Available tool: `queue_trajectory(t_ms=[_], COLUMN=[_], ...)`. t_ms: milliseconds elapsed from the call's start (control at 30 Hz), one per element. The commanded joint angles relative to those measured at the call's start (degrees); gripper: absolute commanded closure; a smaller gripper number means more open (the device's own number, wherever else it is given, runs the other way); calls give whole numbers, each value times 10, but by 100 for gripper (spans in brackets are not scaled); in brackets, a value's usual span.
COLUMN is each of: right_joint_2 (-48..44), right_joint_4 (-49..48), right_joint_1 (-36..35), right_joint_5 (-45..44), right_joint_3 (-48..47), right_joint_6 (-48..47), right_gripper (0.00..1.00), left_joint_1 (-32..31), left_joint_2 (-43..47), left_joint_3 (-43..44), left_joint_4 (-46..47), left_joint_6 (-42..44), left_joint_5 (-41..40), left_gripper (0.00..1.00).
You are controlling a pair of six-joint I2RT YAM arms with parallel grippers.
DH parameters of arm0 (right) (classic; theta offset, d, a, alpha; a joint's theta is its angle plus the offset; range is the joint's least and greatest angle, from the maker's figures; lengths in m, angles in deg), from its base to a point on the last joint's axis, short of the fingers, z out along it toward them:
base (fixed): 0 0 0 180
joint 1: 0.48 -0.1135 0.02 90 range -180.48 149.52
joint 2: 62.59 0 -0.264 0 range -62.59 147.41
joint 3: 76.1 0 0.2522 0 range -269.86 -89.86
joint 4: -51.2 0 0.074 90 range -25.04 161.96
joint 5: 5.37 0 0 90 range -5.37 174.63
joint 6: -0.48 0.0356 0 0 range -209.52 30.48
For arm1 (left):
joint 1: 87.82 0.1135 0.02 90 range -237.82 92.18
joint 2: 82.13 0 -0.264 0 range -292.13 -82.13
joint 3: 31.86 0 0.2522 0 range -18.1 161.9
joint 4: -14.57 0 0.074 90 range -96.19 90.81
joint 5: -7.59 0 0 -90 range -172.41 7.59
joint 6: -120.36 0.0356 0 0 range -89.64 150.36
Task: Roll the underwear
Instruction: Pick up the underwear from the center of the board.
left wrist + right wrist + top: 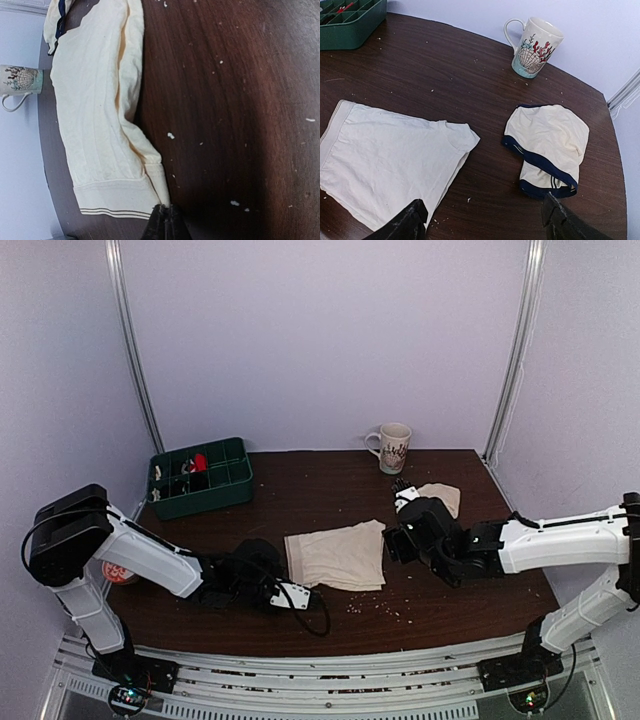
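Tabletop scene with the mug [392, 447] as reference, standing upright at the far edge of the dark wooden table [300, 490] with its handle to the left in the top view. The cream underwear [338, 555] lies spread flat on the near side of the mug and slightly to its left, its striped waistband along the edge turned away from the mug's side of the table. The left gripper [165, 222] sits low at the underwear's corner farthest from the mug, its jaws clenched together on the waistband hem there. The right gripper [482, 202] hovers on the near side of the mug, jaws spread wide with nothing between them. A second garment [547, 145], cream with navy trim, lies crumpled just to the near right of the mug. A green compartment tray [200, 476] rests well to the left of the mug. Pale crumbs [375, 608] dot the wood nearer the arms than the mug.
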Motion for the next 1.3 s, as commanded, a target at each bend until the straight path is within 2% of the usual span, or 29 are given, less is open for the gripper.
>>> queue_trajectory(t_ms=[0,200,500,767,800,867,900,967,1267], right_joint_2=[20,43,40,95,104,115,117,110,66], right_joint_4=[0,-16,-97,-106,-98,-82,-79,-81,-87], right_joint_1=[-22,-48,-77,-111,-114,-115,-115,-115,-115], right_joint_5=[-25,-33,68,105,95,76,71,66,15], right_joint_3=[-12,-13,22,8,1,-11,-12,-11,5], right_joint_6=[-25,-61,-136,-173,-170,-163,-159,-153,-142], right_gripper=[17,16,16,16,16,16,16,16,14], left_joint_1=[2,13,36,46,47,48,48,48,47], left_joint_2=[-5,20,87,74,72,70,67,58,18], left_joint_3=[-1,5,9,15,16,15,14,14,39], left_joint_4=[6,10,-19,-23,-29,-35,-35,-32,-72], left_joint_6=[-17,-41,-71,-71,-69,-65,-63,-59,-47], left_joint_5=[-19,-8,75,79,83,91,94,94,88], left_gripper=[100,100,100,100,96,64,56,45,45])
